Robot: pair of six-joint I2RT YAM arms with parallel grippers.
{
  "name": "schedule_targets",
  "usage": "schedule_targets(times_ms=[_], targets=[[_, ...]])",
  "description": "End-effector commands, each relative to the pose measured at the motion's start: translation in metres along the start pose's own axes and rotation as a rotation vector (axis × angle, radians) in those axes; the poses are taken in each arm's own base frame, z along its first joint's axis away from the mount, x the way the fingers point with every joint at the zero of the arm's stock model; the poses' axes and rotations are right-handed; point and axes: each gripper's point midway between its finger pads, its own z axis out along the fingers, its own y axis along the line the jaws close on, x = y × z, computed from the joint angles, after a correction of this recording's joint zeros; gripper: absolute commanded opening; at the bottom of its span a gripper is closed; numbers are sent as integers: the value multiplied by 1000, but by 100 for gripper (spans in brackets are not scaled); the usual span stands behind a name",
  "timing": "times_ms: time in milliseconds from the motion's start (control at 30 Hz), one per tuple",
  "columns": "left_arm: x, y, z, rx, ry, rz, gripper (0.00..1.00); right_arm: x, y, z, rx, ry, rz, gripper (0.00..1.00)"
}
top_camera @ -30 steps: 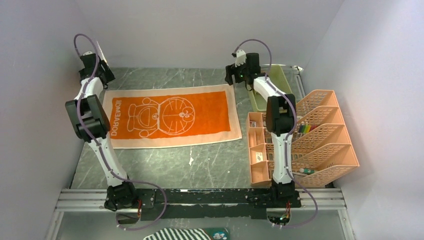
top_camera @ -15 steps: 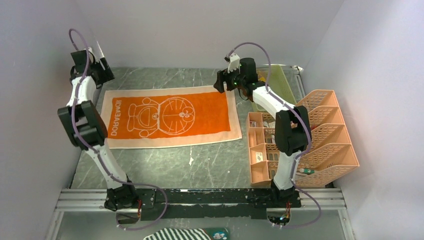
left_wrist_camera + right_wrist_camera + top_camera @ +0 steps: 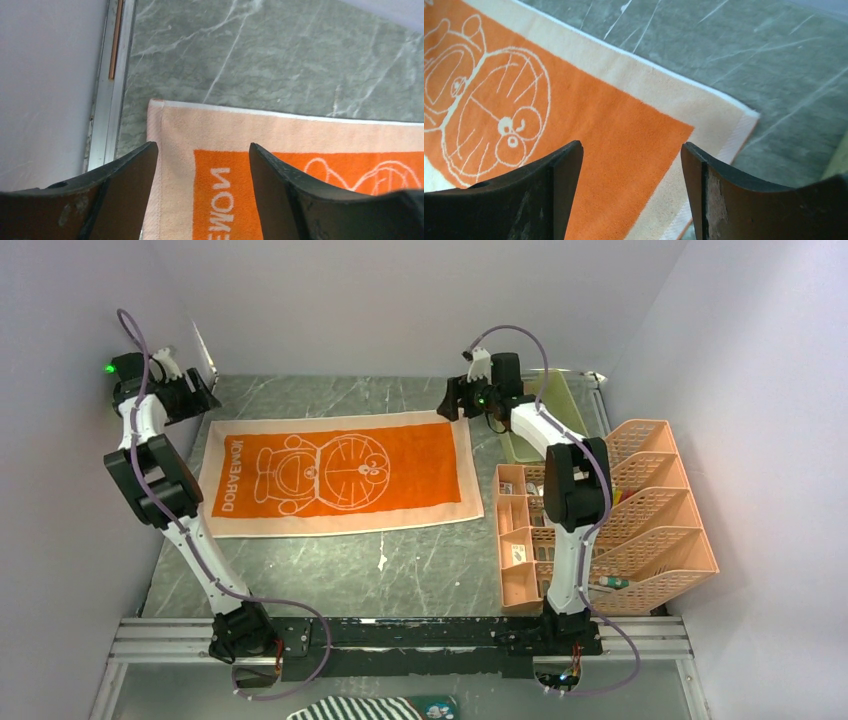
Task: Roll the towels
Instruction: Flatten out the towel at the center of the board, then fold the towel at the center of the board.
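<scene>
The orange towel (image 3: 335, 472) lies flat and fully spread on the far half of the bench (image 3: 420, 565), with its long side running from left to right and the cat drawing facing up. The left tool (image 3: 192, 395) hangs over the far left corner of the towel. Its fingers (image 3: 127, 172) stand wide apart with nothing between them (the wrist view shows only the cream border and some white letters in the gap). The right tool (image 3: 452, 400) hangs over the far right corner, also wide open and empty, and the border and plain orange cloth show between its fingers (image 3: 704, 175). A peach rack (image 3: 640, 515) stands on the right side of the bench, near the towel's right edge but apart from it. A green tray (image 3: 550, 400) lies behind the rack. A striped cloth (image 3: 350, 708) lies in front of the arm bases.
</scene>
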Motion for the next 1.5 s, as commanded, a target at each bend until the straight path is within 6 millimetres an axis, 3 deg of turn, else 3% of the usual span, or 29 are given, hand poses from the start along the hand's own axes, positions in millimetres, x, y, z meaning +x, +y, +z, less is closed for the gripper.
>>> schedule_targets(times_ms=[0,133,400,800,867,1000,1133,1200,1267,1367,1467], targets=[[35,31,22,-68,47,3,74,17,10,10,-98,5,37,72],[45,50,42,-145,37,17,57,27,11,12,-133,-4,64,72],[38,76,67,-276,19,60,59,26,22,6,-197,-36,70,71],[66,72,70,-415,101,102,56,19,21,-2,-194,-55,60,71],[66,69,66,-415,97,113,46,15,20,-6,-184,-59,51,71],[71,63,60,-434,106,129,45,11,17,-11,-165,-66,42,71],[68,62,51,-464,94,129,44,13,-7,-5,-95,-37,84,72],[59,59,46,-463,71,125,25,19,-25,3,-49,-3,117,71],[48,53,40,-450,39,125,15,24,-40,9,5,24,119,70],[30,45,32,-434,-3,127,7,25,-54,15,66,39,110,70],[15,40,23,-434,-33,135,7,22,-69,19,126,43,102,69]])
